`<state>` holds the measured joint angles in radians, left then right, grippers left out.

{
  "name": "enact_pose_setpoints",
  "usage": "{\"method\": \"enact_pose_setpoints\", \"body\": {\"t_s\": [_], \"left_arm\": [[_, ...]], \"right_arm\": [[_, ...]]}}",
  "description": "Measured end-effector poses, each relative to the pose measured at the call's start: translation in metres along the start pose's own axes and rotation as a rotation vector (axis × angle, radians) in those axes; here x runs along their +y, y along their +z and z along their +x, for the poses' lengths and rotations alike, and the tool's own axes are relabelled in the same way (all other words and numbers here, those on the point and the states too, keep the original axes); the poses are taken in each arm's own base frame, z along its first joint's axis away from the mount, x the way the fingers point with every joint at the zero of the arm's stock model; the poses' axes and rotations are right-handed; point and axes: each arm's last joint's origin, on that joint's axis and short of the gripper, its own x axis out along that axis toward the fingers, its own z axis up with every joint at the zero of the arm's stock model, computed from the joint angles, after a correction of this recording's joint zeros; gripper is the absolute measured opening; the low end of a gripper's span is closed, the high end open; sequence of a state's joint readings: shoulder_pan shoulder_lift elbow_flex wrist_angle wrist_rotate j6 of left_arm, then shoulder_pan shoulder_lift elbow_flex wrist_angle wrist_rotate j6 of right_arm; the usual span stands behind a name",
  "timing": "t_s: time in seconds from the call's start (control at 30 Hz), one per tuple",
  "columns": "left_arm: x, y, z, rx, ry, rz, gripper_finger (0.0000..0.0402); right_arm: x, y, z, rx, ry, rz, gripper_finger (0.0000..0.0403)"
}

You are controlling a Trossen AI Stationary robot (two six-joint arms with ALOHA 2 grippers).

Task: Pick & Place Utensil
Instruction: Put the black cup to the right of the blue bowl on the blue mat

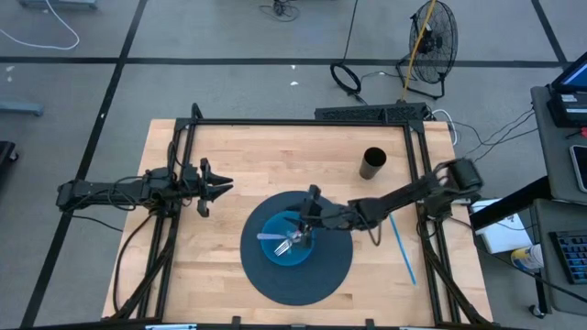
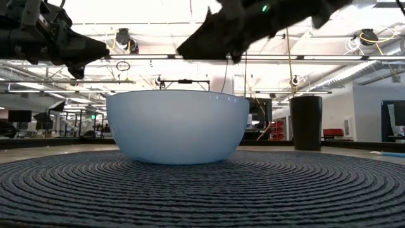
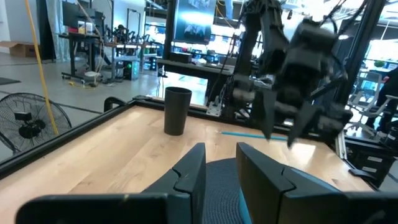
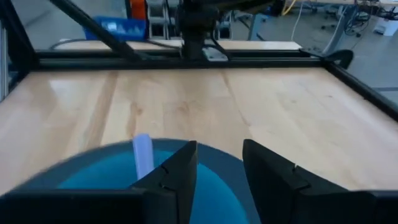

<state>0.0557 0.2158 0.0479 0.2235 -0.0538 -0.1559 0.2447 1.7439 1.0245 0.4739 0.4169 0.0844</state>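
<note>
Two utensils [image 1: 282,241], a silver fork and a pale lilac plastic one, lie inside the blue bowl [image 1: 275,252], which sits on the round dark placemat [image 1: 321,275] near the middle of the tabletop's [image 1: 229,156] near edge. The right gripper [image 1: 310,223] hangs over the bowl's rim, its fingers [image 4: 180,171] parted and holding nothing. The left gripper [image 1: 218,187] waits toward the left edge, fingers apart and empty. A black cup [image 1: 373,164] stands toward the far right corner.

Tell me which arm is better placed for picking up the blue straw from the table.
Right. Its tool is over the bowl, nearer to the blue straw on that side. The left tool waits at the far side.
</note>
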Motion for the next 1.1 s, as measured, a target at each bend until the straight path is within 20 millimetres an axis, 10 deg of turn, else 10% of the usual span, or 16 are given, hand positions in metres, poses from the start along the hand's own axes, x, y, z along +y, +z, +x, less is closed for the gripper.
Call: {"method": "enact_pose_setpoints", "body": {"t_s": [0.73, 1.1], "left_arm": [[0.0, -0.001, 0.0, 0.012, 0.003, -0.001, 0.0093], [0.0, -0.001, 0.0, 0.012, 0.003, 0.013, 0.0093]], "right_arm": [[-0.068, 0.049, -0.149, 0.357, -0.175, -0.21, 0.0116], [-0.132, 0.047, -0.181, 0.474, -0.444, -0.021, 0.0116]]}}
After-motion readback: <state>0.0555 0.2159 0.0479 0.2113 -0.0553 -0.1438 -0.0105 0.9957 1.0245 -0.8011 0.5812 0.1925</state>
